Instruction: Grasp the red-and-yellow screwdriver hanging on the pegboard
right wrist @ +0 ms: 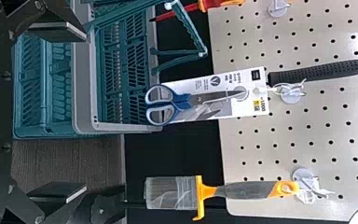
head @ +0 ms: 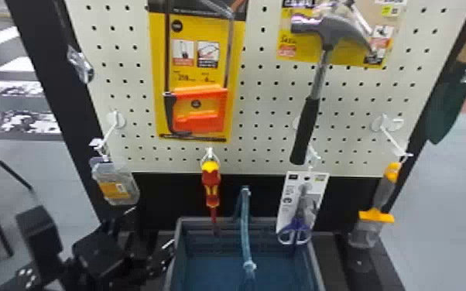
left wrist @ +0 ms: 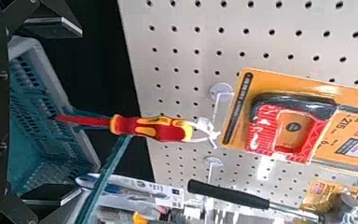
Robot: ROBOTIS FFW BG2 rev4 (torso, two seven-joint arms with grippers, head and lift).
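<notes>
The red-and-yellow screwdriver [head: 211, 183] hangs tip down from a white hook low on the pegboard, over the basket's back rim. At the lower left of the head view is my left gripper [head: 68, 240], lower than the screwdriver and left of it. In the left wrist view the screwdriver [left wrist: 156, 129] is beyond the fingertips of my left gripper [left wrist: 58, 112], which stands open, its two fingers wide apart and not touching it. My right gripper [right wrist: 67, 112] is open too, facing the packaged scissors and a brush; part of the screwdriver [right wrist: 168, 16] shows at that view's edge.
A blue-grey basket [head: 180, 251] with a raised handle [head: 246, 224] stands below the board. Packaged scissors [head: 302, 209], a hammer [head: 307, 127] and a brush [head: 383, 197] hang to the right. A packaged saw [head: 197, 73] is above the screwdriver; a clear pack [head: 116, 184] hangs left.
</notes>
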